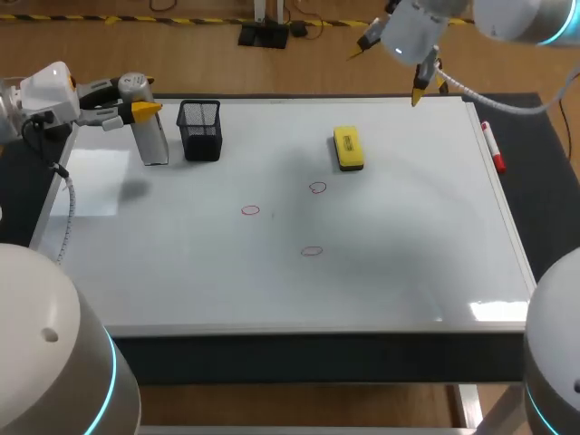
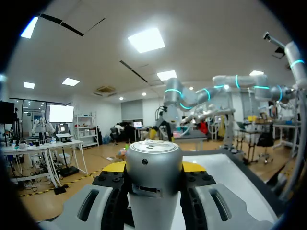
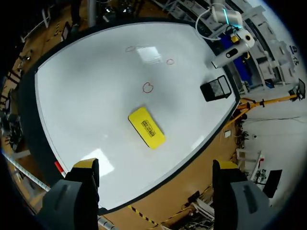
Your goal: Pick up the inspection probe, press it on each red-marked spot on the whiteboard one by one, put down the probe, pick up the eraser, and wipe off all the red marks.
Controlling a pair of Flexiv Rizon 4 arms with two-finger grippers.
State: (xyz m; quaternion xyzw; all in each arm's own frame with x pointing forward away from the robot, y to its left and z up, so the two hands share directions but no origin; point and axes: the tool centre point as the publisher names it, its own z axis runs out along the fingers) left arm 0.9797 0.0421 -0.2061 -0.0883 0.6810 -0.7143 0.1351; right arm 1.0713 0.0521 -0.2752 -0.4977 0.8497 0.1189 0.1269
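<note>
The inspection probe (image 1: 150,131), a silver cylinder, stands upright at the whiteboard's (image 1: 181,272) far left, with my left gripper (image 1: 143,110) shut on its upper part. In the left wrist view the probe (image 2: 153,182) fills the gap between the fingers. The yellow eraser (image 1: 348,148) lies flat on the far middle of the board. Three red circles (image 1: 251,210) (image 1: 317,188) (image 1: 312,251) are drawn mid-board. My right gripper (image 1: 390,71) hangs open and empty high over the far right edge; below it are the eraser (image 3: 146,127) and the nearest circle (image 3: 148,87).
A black mesh pen holder (image 1: 200,130) stands just right of the probe. A red marker (image 1: 492,145) lies on the dark mat off the board's right edge. The pen holder (image 3: 216,88) also shows in the right wrist view, close to my left arm.
</note>
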